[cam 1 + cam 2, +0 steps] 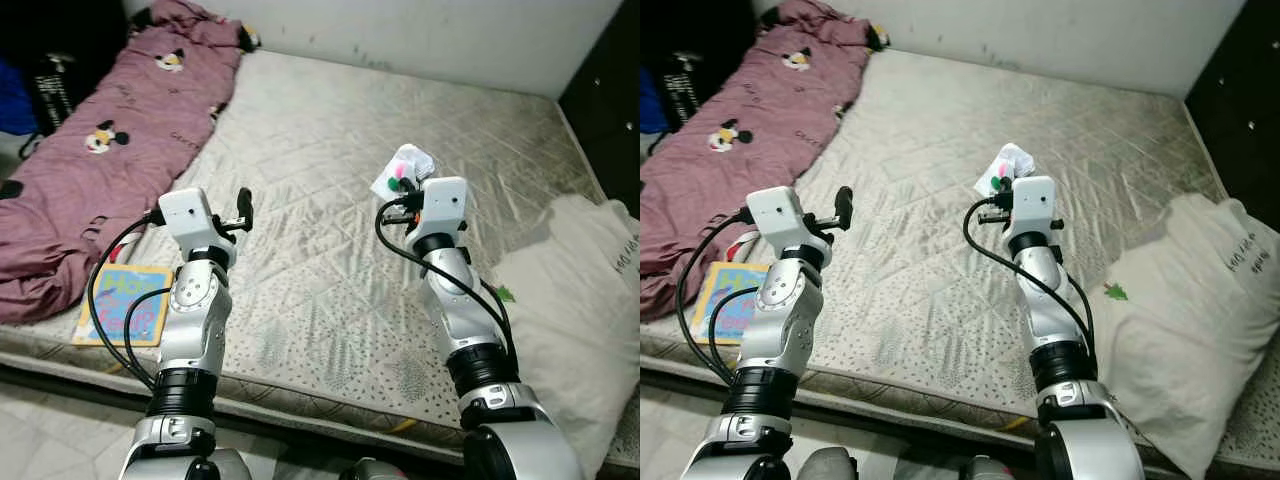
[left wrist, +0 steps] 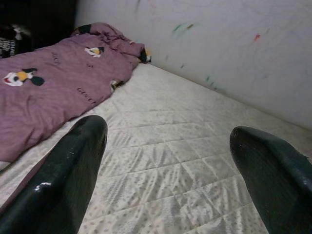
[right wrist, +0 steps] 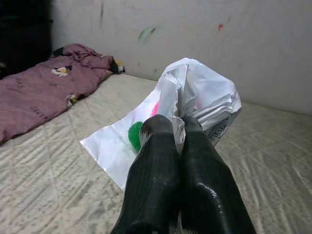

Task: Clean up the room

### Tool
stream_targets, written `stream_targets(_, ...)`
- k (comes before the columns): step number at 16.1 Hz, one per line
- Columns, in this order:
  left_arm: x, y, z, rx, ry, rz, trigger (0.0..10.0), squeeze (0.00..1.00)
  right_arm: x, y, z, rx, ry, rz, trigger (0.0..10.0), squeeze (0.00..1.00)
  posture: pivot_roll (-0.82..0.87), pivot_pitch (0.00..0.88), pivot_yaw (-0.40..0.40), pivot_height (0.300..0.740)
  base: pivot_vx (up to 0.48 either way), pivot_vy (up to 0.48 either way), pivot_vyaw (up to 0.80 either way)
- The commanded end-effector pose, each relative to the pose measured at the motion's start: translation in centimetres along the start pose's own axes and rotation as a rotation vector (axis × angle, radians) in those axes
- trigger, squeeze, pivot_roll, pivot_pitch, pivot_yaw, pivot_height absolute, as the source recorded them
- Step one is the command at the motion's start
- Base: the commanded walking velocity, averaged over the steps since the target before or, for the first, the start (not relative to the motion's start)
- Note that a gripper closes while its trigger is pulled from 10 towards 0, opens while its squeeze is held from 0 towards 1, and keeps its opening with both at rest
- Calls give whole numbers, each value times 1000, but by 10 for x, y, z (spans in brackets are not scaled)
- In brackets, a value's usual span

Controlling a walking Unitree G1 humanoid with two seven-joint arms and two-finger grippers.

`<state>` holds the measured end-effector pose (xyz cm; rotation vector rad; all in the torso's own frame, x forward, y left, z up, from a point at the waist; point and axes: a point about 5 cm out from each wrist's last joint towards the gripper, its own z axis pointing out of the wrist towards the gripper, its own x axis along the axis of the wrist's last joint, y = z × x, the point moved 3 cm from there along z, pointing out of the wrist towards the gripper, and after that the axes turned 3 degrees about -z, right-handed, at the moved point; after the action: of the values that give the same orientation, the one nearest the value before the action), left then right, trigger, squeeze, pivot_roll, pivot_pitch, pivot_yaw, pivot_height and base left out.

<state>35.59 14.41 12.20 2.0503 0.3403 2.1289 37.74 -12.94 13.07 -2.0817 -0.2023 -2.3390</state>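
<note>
Bare and quilted, the grey mattress (image 1: 330,250) took up most of the head camera's view, with a white wall behind it. I had both arms raised over it. A maroon blanket with cartoon mice (image 1: 90,160) lay rumpled along the robot's left edge, a children's book (image 1: 125,305) sat at the near left corner just beside it, and a white pillow (image 1: 570,300) rested at the right side. The right gripper (image 1: 408,185) held a crumpled white wrapper (image 1: 400,168), printed with pink and green, lifted clear of the mattress near its middle. The left gripper (image 1: 243,205) hovered high over the mattress beside the blanket.

From the left wrist camera, the two black fingers (image 2: 73,170) stood wide apart with nothing between them, pointing across the mattress toward the blanket (image 2: 48,92) and the marked wall.

From the right wrist camera, the fingers (image 3: 156,165) were pressed together, pinching the wrapper (image 3: 195,102) by a fold, its loose sheet hanging off to one side.

I judged the cleanup barely under way: one piece of litter was in hand but not yet disposed of, and the book and the blanket were not yet tidied.
</note>
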Motion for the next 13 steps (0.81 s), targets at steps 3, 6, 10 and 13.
stream_targets(3, -4, -4, -5, 22, -22, -26, 10000, 0, -3, -1, -4, -10, -26, 75, 10000, 0, 44, 0, -32, 740, 0, 0, -267)
stream_targets(6, -6, -2, -9, -8, -41, -19, 10000, 0, -9, -9, -14, 20, -37, 52, 10000, 0, 57, 0, -38, 740, 0, 0, -800)
stream_targets(10, -10, 2, -16, -12, -62, -48, 10000, 0, -14, -9, -23, 34, -61, 65, 10000, 0, 45, 0, -41, 740, 0, 0, -800)
stream_targets(13, -12, 3, -23, -27, -83, -52, 10000, 0, -16, -9, -28, 29, -73, 73, 10000, 0, 39, 0, -34, 740, 0, 268, -604)
